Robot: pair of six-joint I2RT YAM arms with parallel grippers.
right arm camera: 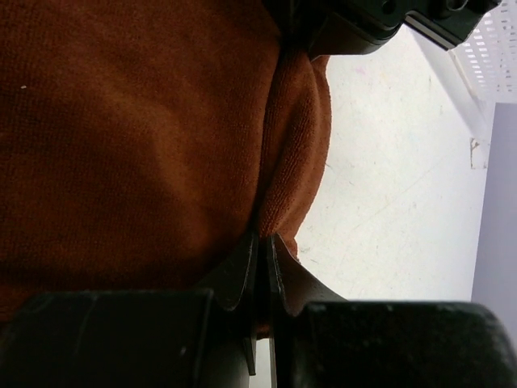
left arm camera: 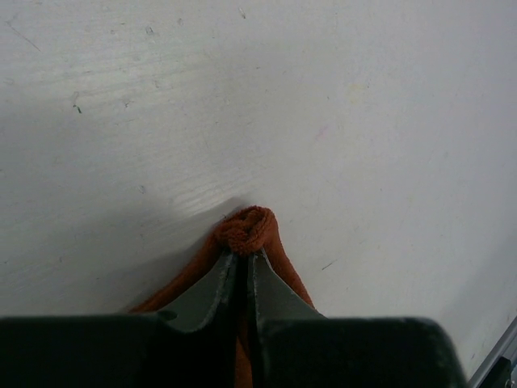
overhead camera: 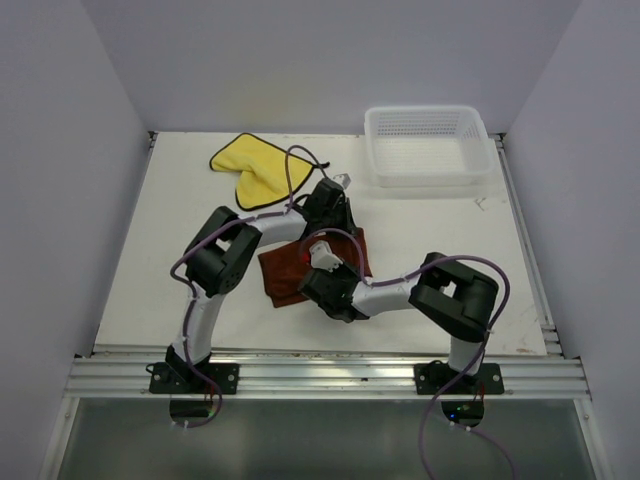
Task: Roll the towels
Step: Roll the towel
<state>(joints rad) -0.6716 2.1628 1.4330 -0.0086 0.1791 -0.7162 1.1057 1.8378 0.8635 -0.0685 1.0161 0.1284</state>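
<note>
Both clamp the rust-brown towel; left gripper pinches its far corner, right gripper its nearer fold, just beside.

A white table has pale walls on three sides. A white plastic basket with lots of little holes sits at the far right corner. A tiny white bit lies just in front of it. A shiny metal rail runs along the near edge. The table top has small dark scratches.
</note>
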